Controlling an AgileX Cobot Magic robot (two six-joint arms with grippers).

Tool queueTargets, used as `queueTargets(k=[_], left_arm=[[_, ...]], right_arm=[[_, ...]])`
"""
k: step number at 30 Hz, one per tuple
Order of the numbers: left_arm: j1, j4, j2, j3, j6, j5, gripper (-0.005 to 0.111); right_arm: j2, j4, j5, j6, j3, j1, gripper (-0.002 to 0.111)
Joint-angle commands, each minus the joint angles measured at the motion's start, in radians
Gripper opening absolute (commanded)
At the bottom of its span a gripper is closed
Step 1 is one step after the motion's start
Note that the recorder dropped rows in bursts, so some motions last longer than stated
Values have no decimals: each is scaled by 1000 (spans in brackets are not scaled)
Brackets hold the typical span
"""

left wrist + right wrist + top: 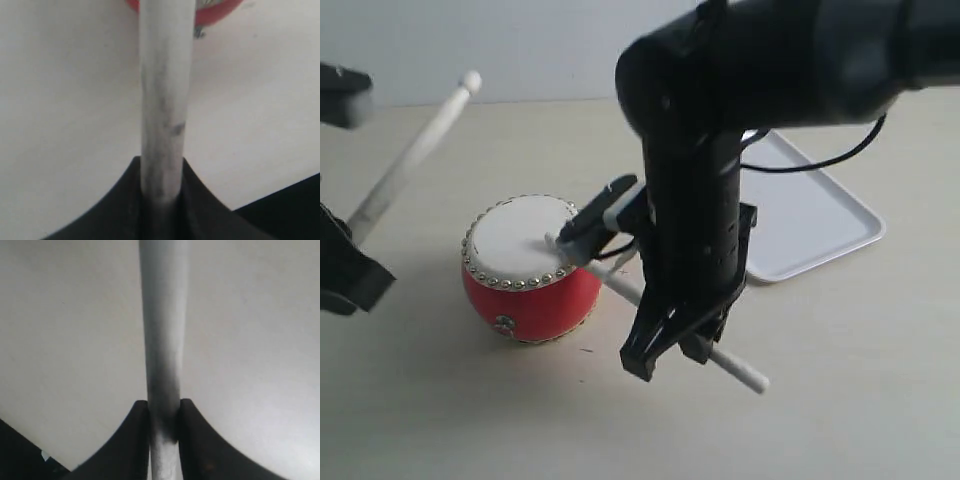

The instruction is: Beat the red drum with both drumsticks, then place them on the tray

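left pincer pinching a thin pale wooden drumstick raised beside the small round red drum, right pincer clamped on the second pale stick over its rim

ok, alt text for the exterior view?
The right tool grips a drumstick whose tip rests on the cream skin of the red drum. At the left edge the left tool holds the other drumstick raised, tip up; a white tray lies on the table at the right.
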Motion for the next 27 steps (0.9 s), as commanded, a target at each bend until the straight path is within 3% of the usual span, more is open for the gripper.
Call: queueTargets(k=[1, 4, 7, 9, 11, 18, 24, 27], left_arm=[[-5, 0, -122, -7, 3, 21, 0], [-5, 0, -106, 68, 3, 21, 0], [-5, -4, -43, 185, -11, -74, 0], [-5, -11, 67, 305, -31, -201, 0], [-5, -22, 176, 344, -31, -221, 0], [-5, -23, 283, 277, -27, -178, 0], [-5, -24, 171, 123, -27, 12, 0], [-5, -24, 74, 36, -27, 21, 0]], right_arm=[[51, 3, -14, 1, -21, 2, 0], [-28, -10, -6, 4, -61, 2, 0], [-128, -1, -6, 4, -109, 2, 0], [-248, 18, -6, 7, -148, 2, 0], [-335, 18, -6, 7, -164, 2, 0], [-375, 18, -6, -9, -135, 2, 0], [-206, 18, -31, -22, -13, 2, 0], [-51, 31, -39, -22, 2, 2, 0]])
